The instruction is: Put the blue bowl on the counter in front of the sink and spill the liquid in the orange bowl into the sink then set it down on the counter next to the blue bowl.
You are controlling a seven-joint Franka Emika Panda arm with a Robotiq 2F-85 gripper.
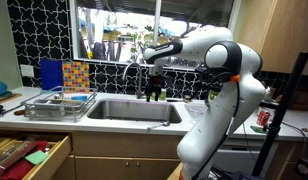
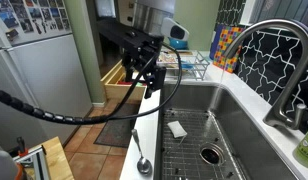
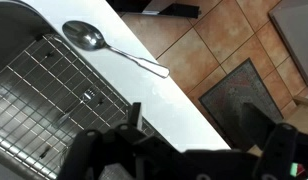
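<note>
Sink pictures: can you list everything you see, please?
sink: one, silver, in the counter, wire grid inside
counter: one, whitish, around the sink
faucet: one, curved, behind the sink
spoon: one, silver, on the counter's front strip
dish rack: one, wire, on the counter beside the sink
drawer: one, wooden, open below the counter
arm: one, white, reaching over the sink
gripper: one, black, open and empty, over the sink's front edge
</note>
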